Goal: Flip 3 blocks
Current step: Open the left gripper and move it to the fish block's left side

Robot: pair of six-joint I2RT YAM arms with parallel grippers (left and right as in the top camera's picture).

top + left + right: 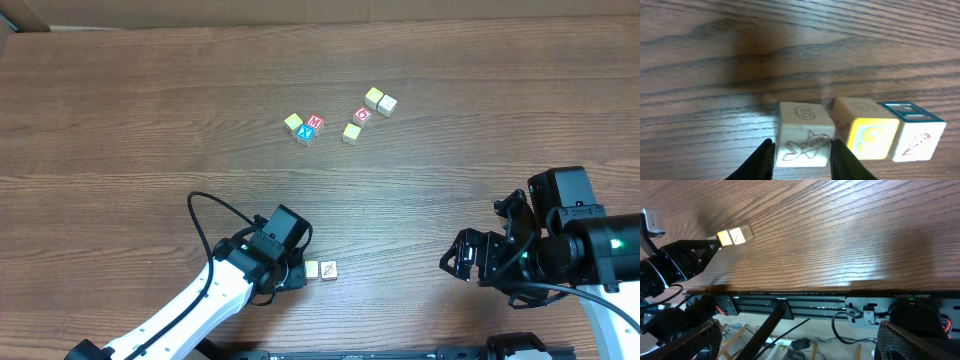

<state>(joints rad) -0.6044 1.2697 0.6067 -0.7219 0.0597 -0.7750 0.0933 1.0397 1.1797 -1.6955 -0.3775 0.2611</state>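
Observation:
Three pale wooden blocks stand in a row near the table's front edge. In the left wrist view the left block (805, 135) shows a "6" on top and a line drawing on its front. The middle block (867, 131) has a yellow front. The right block (915, 135) has a blue-framed top and a reddish mark. My left gripper (802, 144) is closing, with a finger close on each side of the left block, which rests on the table. From overhead the left gripper (292, 272) hides that block, while the other two (311, 269) (328, 269) show. My right gripper (800, 345) is open and holds nothing.
Several other cubes lie at the back middle, among them the red "M" (314, 122), the blue "X" (305, 133) and the red "O" (363, 114). The right gripper (458, 262) hangs near the table's front edge (840, 286).

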